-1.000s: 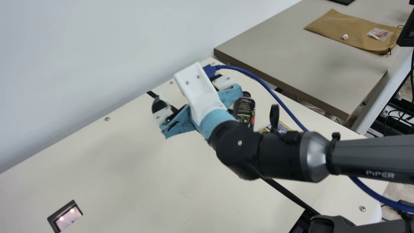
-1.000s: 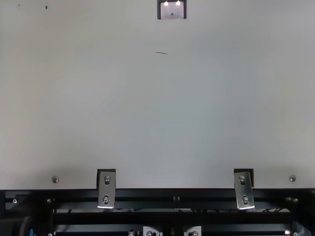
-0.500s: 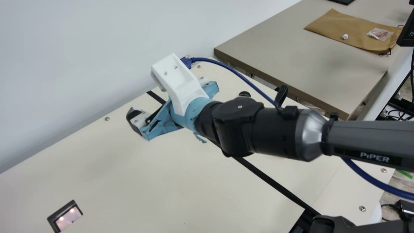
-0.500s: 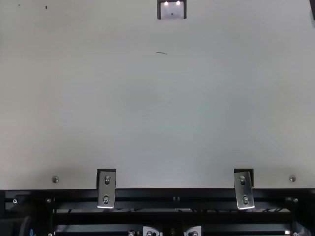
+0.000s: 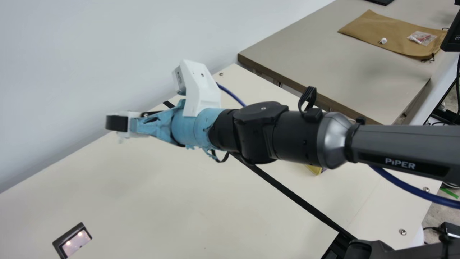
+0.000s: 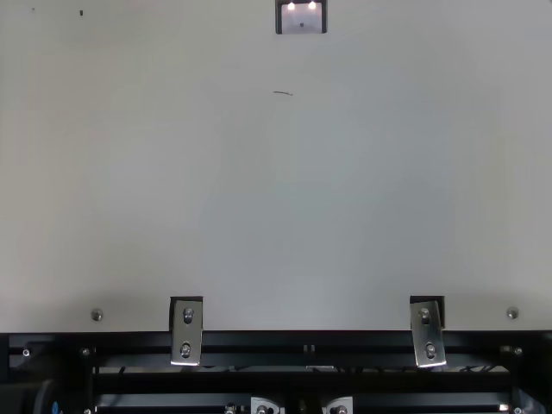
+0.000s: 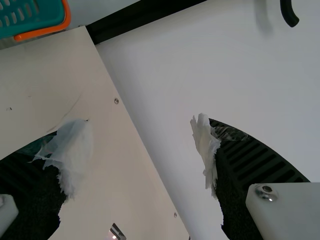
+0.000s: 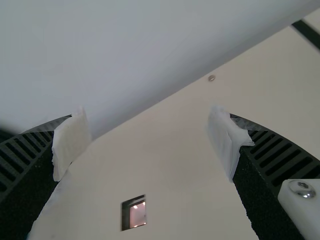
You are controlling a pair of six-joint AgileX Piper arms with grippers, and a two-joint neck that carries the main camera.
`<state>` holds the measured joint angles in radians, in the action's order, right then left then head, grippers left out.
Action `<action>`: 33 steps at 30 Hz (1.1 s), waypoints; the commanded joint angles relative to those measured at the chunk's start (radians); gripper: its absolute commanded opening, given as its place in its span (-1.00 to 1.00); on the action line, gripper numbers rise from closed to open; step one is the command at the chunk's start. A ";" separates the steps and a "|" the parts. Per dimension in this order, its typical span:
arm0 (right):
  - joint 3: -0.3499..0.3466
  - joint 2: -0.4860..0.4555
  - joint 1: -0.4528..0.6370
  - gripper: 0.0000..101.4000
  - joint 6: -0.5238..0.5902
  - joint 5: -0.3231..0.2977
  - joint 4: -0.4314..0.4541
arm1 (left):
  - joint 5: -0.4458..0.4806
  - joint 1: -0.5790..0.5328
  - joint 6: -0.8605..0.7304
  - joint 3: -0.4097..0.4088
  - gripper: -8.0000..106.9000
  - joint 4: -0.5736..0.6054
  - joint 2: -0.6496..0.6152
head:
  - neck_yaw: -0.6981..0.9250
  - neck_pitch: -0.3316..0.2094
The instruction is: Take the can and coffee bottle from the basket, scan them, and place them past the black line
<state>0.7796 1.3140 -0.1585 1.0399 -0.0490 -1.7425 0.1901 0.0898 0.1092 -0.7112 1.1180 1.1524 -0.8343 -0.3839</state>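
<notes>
My right gripper [image 5: 119,126] hangs over the table's back edge near the wall, left of the black line [image 5: 287,187]. In the right wrist view, the right gripper [image 8: 150,145] is open with nothing between its taped fingers. The scanner window [image 5: 74,240] is set in the tabletop at the main view's lower left. My left gripper [image 7: 135,145] is open and empty in the left wrist view, where part of the teal basket [image 7: 31,17] with an orange handle appears. The arm covers the dark bottle in the main view.
A yellow box [image 5: 314,169] peeks out from under the right arm, beyond the black line. Behind the cream table [image 5: 179,201] stands a white wall [image 5: 90,54]. A grey-brown table [image 5: 323,72] with a brown bag [image 5: 388,34] adjoins at the right.
My right gripper has swung left in the main view, away from the dark bottle and over the black line, turning as it went. The bottle has gone out of sight behind the arm.
</notes>
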 commanded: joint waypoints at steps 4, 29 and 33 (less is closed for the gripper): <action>-0.036 -0.043 -0.051 1.00 -0.119 -0.002 0.064 | 0.000 0.000 0.000 0.000 0.71 0.000 0.000 | -0.018 -0.002; -0.360 -0.354 0.052 1.00 0.039 0.003 0.619 | 0.000 0.000 0.000 0.000 0.71 0.000 0.000 | -0.018 -0.002; -0.380 -0.424 0.186 1.00 -0.014 -0.115 0.813 | 0.000 0.000 0.000 0.000 0.71 0.000 0.000 | -0.018 -0.002</action>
<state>0.4008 0.9202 -0.0571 1.0527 -0.0973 -1.0719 0.1901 0.0898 0.1092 -0.7112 1.1180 1.1524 -0.8343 -0.3839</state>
